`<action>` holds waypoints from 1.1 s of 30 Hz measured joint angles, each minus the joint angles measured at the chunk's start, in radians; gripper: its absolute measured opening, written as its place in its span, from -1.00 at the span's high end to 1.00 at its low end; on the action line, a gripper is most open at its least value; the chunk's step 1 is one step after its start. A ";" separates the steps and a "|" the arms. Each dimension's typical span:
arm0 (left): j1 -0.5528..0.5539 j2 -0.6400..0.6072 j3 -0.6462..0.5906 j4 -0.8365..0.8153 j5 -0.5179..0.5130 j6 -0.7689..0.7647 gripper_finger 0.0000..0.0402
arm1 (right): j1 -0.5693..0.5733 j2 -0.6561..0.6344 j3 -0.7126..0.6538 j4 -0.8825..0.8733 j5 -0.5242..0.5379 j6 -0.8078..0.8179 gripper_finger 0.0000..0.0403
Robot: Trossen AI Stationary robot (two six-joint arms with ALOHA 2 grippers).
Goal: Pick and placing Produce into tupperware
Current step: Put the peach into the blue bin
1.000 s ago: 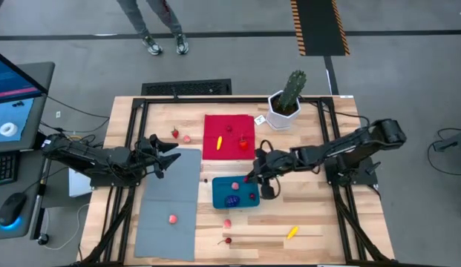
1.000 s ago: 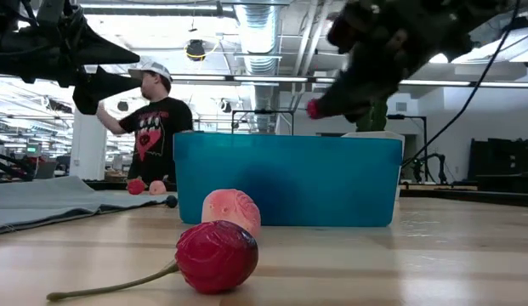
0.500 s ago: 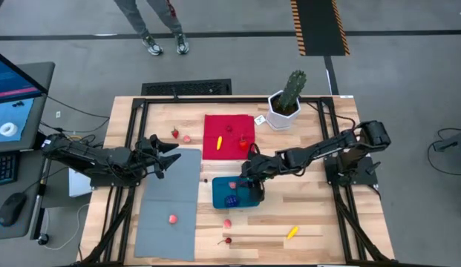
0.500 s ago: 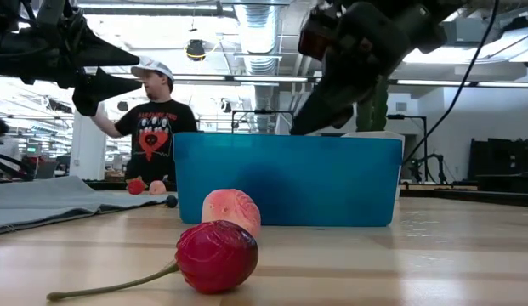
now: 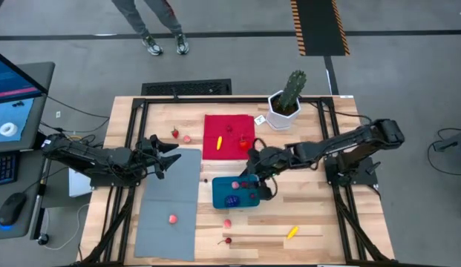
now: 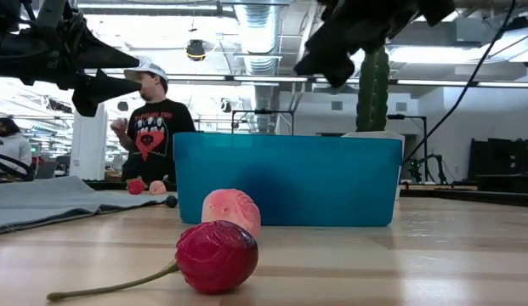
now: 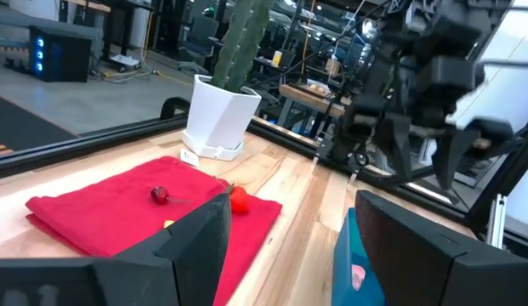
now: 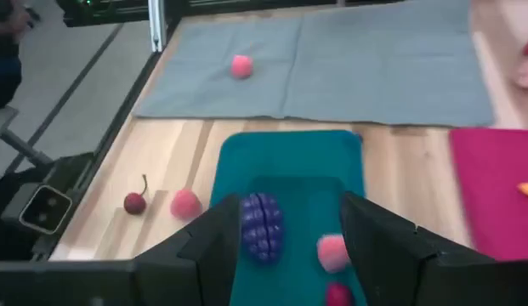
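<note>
The teal tupperware stands on the wood at mid-table. In it lie a purple cluster, a pink piece and a red piece. My right gripper hangs open above the tupperware's far right part, with nothing between its fingers. My left gripper waits open above the far end of the grey mat. More produce lies about: a strawberry and a yellow piece on the red cloth, and a cherry and a pink piece in front of the tupperware.
A cactus in a white pot stands at the far right. A pink piece lies on the mat and a yellow piece near the front edge. A strawberry and a pink piece lie left of the cloth. A person stands beyond the table.
My right gripper carried a small red-pink piece over the tupperware, reached toward the table's left and lower, and opened. The piece is gone from its fingers. The gripper has since risen and drawn back toward the right.
</note>
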 joint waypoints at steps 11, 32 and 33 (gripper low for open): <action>0.000 0.000 0.000 0.002 0.017 0.018 -0.21 | 0.004 -0.270 -0.001 -0.132 0.001 0.012 0.05; 0.000 0.000 0.000 0.072 0.117 0.117 -0.21 | 0.119 -0.728 -0.157 -0.105 0.027 -0.042 0.37; 0.000 0.000 0.000 0.072 0.121 0.123 -0.21 | 0.127 -0.749 -0.179 -0.098 0.026 -0.040 0.37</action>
